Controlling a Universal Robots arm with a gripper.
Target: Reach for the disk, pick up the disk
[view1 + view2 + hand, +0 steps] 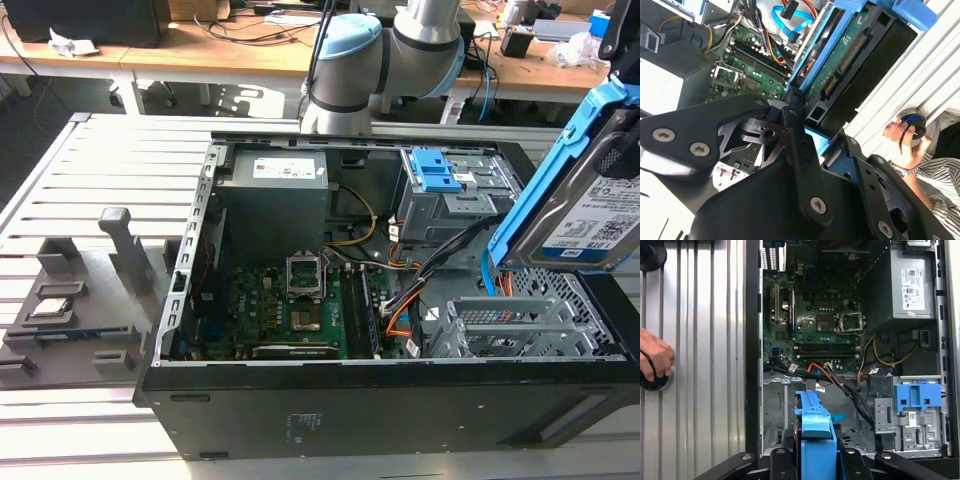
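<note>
On the slatted metal table (pixel 90 160), a gray fixture tray (pixel 70 300) sat left of the open computer case (pixel 380 400). The gripper (pixel 815 460) clasped the disk (pixel 585 200), lifted above the case's right end; cluttered desks (pixel 200 40) stood behind.

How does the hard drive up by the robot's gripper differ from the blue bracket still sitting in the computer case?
The disk is lifted above the case, tilted, in the gripper; the blue bracket sits in its metal bay. The disk carries a silver drive with a white label; the blue bracket looks to hold no drive. Both have bright blue plastic.
</note>
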